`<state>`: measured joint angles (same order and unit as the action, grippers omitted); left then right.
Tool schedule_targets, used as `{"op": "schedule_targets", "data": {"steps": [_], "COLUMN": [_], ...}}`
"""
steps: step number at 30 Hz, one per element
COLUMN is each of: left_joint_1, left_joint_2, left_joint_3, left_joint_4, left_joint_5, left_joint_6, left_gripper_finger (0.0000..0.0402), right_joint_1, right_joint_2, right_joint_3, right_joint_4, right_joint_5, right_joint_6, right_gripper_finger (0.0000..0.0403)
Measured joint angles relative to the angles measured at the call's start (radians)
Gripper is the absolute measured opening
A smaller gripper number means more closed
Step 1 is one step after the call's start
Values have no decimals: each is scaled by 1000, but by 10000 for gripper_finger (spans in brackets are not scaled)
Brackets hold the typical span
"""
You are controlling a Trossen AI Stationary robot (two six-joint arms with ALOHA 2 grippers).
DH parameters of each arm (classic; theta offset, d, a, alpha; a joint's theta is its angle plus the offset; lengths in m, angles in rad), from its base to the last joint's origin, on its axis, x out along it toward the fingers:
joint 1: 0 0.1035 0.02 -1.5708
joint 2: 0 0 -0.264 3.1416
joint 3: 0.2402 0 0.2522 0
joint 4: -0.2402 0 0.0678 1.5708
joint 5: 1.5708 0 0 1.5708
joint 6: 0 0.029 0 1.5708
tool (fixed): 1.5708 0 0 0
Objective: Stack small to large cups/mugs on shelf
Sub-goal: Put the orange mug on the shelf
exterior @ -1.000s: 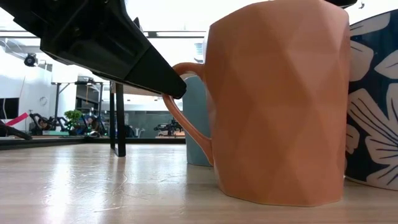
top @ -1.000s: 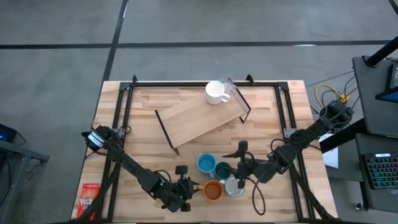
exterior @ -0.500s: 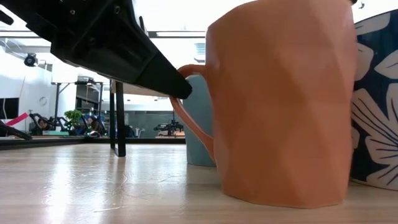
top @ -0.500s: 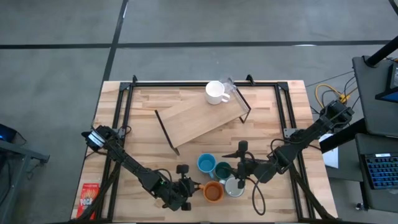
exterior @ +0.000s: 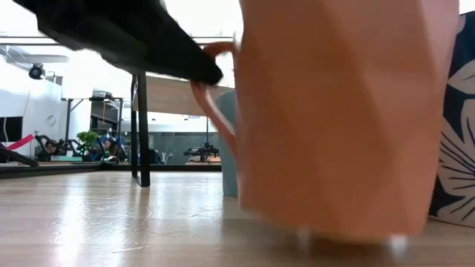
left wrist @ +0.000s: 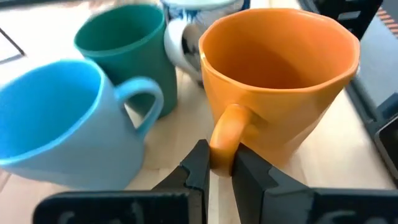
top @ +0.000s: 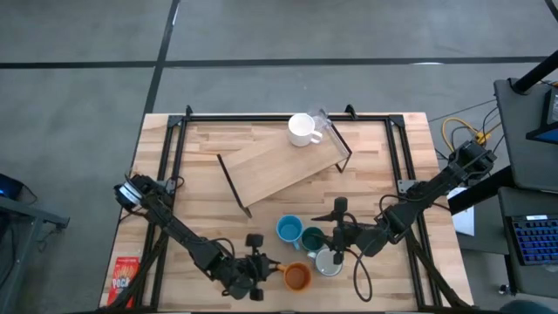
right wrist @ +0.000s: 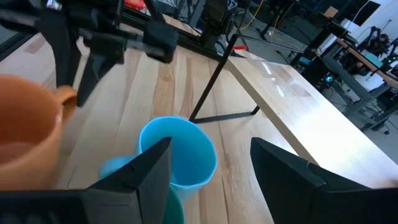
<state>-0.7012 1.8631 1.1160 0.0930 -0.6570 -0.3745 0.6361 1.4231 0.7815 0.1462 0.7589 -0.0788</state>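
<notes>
Left gripper (left wrist: 219, 167) clenched on the faceted orange ceramic mug's (left wrist: 280, 81) handle; lift straight, clear of the neighbouring light-blue mug (left wrist: 59, 121). Right gripper (right wrist: 208, 165) hangs released.

- Grey concrete floor (top: 261, 52) surrounds the wooden table (top: 200, 187).
- A keyboard (top: 534, 241) sits on a desk beyond the table's right edge.
- Bright windows (exterior: 89, 81) light the room behind.

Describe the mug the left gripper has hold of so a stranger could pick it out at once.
On the wooden table, look at the near edge, in front of the tilted shelf, where four mugs cluster. The orange mug sits nearest that edge. It is the only orange, faceted one, and the left gripper pinches its handle.
</notes>
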Motion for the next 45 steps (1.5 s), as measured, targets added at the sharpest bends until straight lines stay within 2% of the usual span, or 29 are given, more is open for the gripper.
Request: {"op": "schedule_targets", "data": {"steps": [14,19,26,31,39,45], "left_joint_1": [-54,-70,-70,-62,-32,-20], "left_joint_2": [-130,-173,-178,-186,-194,-184], "left_joint_3": [0,-11,-12,-12,-15,-24], "left_joint_4": [-32,-34,-32,-32,-30,-30], "left_joint_5": [-123,-201,-256,-355,-439,-560], "left_joint_6": [104,149,177,225,219,195], "left_gripper_finger": [14,7,7,7,3,2], "right_joint_1": [0,0,0,0,0,0], "right_joint_2": [0,0,0,0,0,0], "right_joint_3": [0,0,0,0,0,0], "right_joint_4": [0,0,0,0,1,1], "right_joint_5": [0,0,0,0,0,0], "right_joint_6": [0,0,0,0,5,16], "right_gripper_finger": [210,210,210,210,210,210]}}
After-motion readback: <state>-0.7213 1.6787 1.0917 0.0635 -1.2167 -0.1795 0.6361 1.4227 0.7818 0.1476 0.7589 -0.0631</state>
